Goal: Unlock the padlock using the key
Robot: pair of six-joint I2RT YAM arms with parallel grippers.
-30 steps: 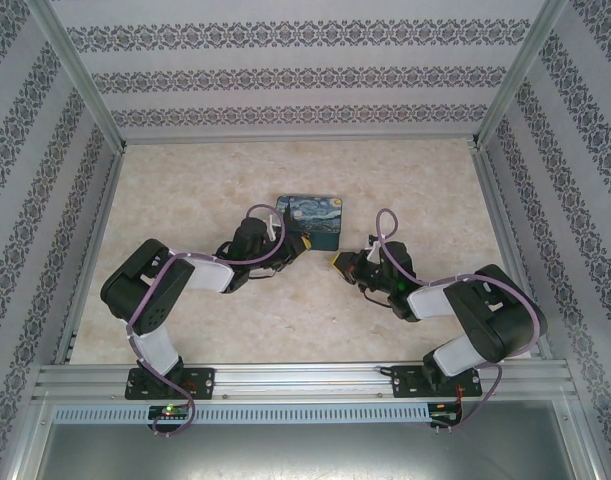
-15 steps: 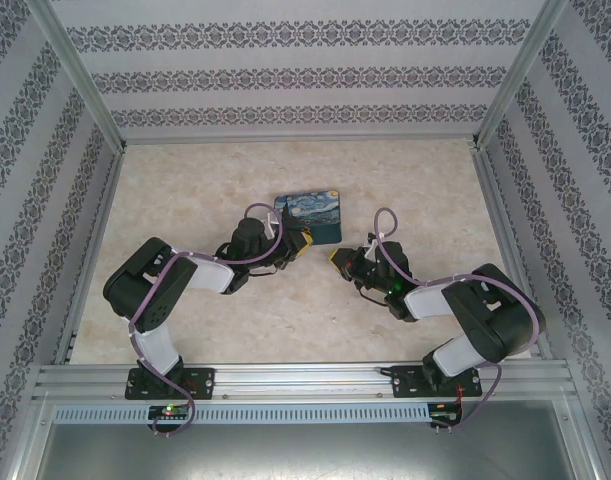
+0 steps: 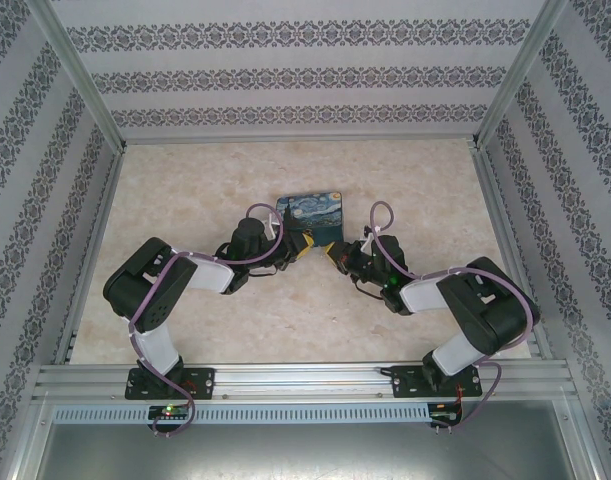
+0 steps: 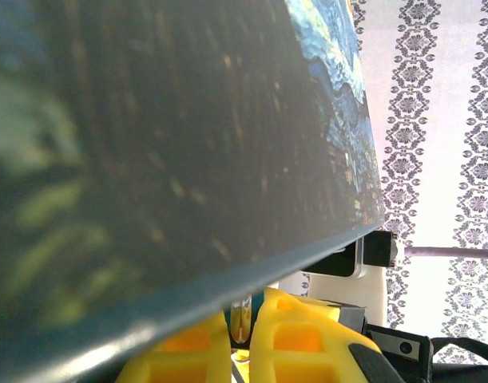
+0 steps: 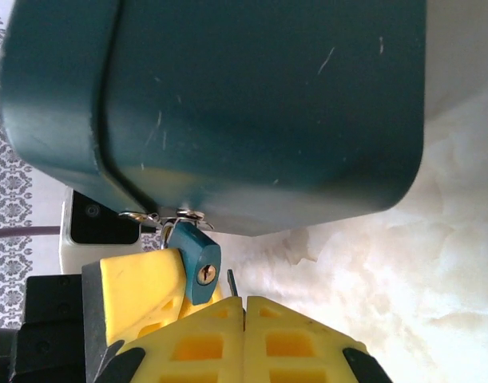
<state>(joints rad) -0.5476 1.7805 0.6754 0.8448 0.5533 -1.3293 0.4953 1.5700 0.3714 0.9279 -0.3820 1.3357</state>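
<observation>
The small teal padlock (image 5: 197,259) hangs from the hasp of a dark teal box (image 5: 228,104), keyhole facing my right wrist camera. My left gripper (image 4: 242,339) is shut on the padlock (image 4: 245,317), one yellow finger (image 5: 136,287) showing beside it. My right gripper (image 5: 244,307) is shut on the key (image 5: 232,282), a thin dark blade poking out of its fingertips. The blade's tip sits just right of the keyhole, apart from it. In the top view both grippers, left (image 3: 305,243) and right (image 3: 333,251), meet at the box's near edge.
The box (image 3: 310,212), its lid painted with blue-and-yellow swirls, lies mid-table on the marble-patterned top (image 3: 415,180). Its lid (image 4: 164,136) looms close over the left wrist camera. Patterned walls and metal frame rails (image 3: 85,80) enclose the table on three sides.
My right gripper has moved left and away from me, bringing the key up beside the padlock. The left gripper shifted slightly towards the box early on, then held still.
</observation>
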